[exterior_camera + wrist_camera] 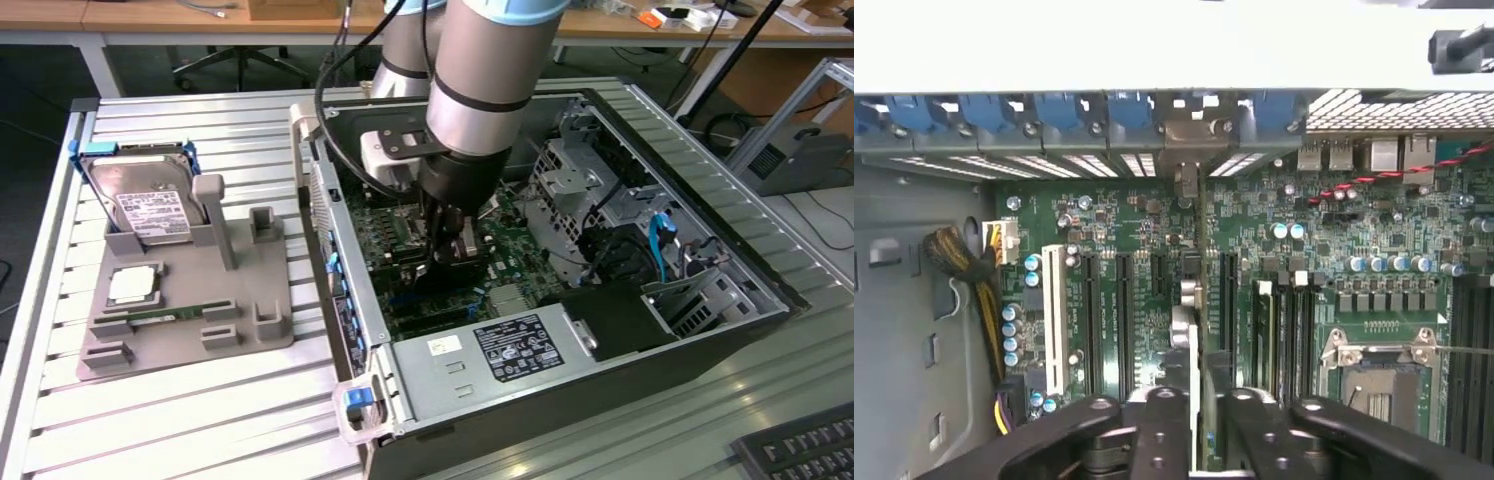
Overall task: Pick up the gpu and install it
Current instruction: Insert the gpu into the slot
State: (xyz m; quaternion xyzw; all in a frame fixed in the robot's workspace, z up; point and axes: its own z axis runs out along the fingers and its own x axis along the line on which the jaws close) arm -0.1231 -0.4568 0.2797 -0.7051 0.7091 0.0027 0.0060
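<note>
The gpu [1189, 320] stands on edge over the green motherboard [1114, 220], running between the black expansion slots. Its silver end bracket [1189, 140] sits against the rear slot openings of the case. My gripper [1194, 425] hangs straight over the card, with a black finger close on each side of its thin edge. In the exterior view the gripper [447, 238] reaches down into the open computer case [747, 290], and the dark gpu [458, 255] shows just under the fingers, low on the motherboard.
A grey holder [254, 300] at the exterior view's left carries a silver hard drive [154, 210], a CPU [134, 285] and a RAM stick [167, 318]. In the case are the power supply [514, 350], drive cages [574, 170], a CPU socket [1379, 365] and yellow-black cables [964, 260].
</note>
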